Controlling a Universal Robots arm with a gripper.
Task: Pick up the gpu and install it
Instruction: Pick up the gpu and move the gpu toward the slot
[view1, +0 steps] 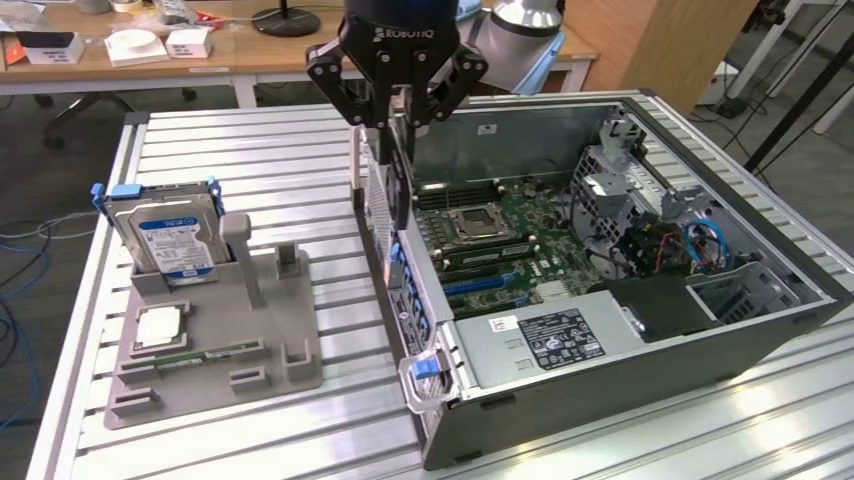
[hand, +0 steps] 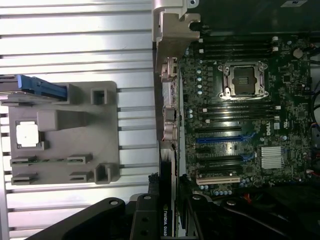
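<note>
A gpu, a thin black card, hangs on edge from the robot's fingers, which pinch it from both sides near its upper edge. In the exterior view the card is in the air, just above the rear wall of one open computer case, at the side toward the exterior view's left. It is not seated in any slot. In the wrist view the card's edge, with a white-lettered label, runs between the dark fingers and lines up along the case's rear wall, beside the motherboard.

Inside the case lie one motherboard with one open square processor socket, two blue expansion slots, one white slot, and one power supply box with a label. One blue latch sits at the case's near corner.

At the exterior view's left, well apart from the card, one grey holder rests on the slatted metal counter. It carries one silver hard drive with a blue label, standing upright, one square processor chip lying flat, and one narrow green memory stick.
</note>
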